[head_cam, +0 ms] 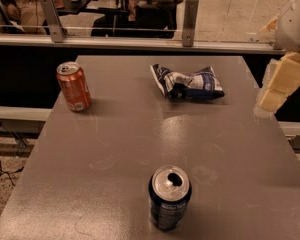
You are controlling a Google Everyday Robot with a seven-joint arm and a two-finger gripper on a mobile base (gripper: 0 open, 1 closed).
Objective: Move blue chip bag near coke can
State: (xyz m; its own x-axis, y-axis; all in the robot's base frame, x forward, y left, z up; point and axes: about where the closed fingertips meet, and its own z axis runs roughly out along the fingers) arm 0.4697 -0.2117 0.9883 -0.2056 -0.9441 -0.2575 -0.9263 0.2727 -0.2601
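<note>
The claw (279, 83) hangs beyond the right edge of the table (115, 149), touching nothing; whether it is open or closed I cannot tell. Nearest it, the blue chip bag (189, 83) lies flat and crumpled toward the back, probably waiting to be picked up. The coke can (74, 86) stands upright well apart from the bag, by the left edge. A dark blue can (169, 198) stands at the front, its top opened. No print on any of them can be read
</note>
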